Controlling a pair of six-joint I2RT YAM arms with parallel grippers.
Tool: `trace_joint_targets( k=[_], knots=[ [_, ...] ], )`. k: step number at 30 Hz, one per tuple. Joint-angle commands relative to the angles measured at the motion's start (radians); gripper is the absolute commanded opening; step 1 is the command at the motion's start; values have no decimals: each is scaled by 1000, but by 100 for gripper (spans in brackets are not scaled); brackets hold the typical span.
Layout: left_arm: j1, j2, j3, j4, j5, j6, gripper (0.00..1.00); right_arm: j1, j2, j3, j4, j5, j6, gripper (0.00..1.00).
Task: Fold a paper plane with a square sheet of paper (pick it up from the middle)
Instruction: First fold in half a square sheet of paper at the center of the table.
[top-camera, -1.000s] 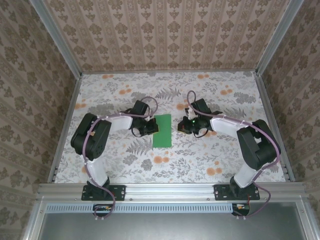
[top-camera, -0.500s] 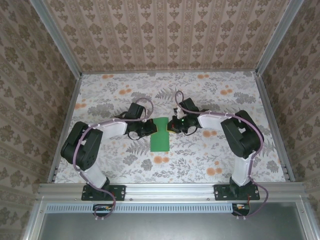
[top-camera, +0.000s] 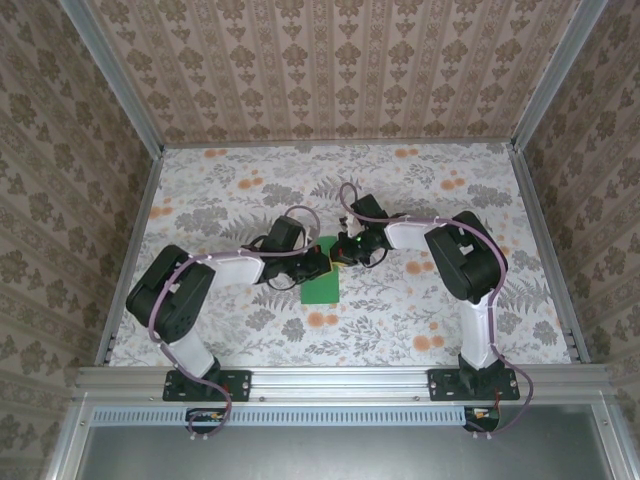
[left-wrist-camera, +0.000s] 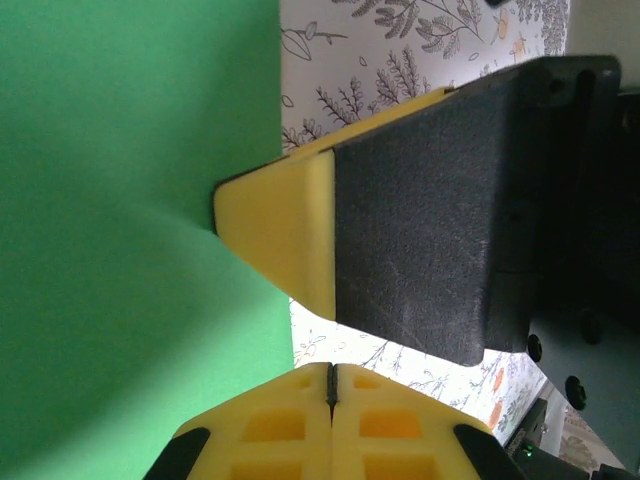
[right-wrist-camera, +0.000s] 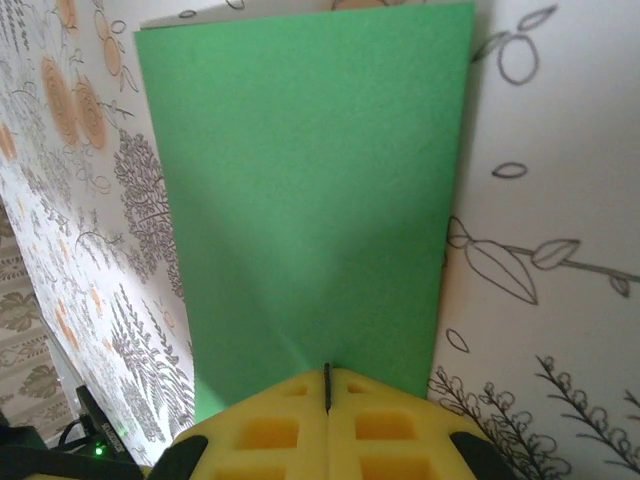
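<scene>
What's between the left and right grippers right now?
Green paper and a sliver of patterned table, seen in the left wrist view between the left gripper and the right gripper.

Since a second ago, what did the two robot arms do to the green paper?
Both arms swung inward. The right gripper moved left from beside the folded bright green sheet of paper to over its far end; the left gripper moved right over the same end, so their yellow tips almost meet. Nothing was grasped or let go. Both grippers stayed shut and the paper stayed flat on the flowery table.
</scene>
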Motion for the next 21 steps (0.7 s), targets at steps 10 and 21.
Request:
trace_joint_targets(
  k=[10, 21],
  knots=[
    [-44, 90, -17, 92, -18, -78, 0, 2, 13, -9, 11, -25, -25, 0],
    [-43, 123, -30, 54, -48, -91, 0, -6, 30, 10, 2, -26, -40, 0]
  ],
)
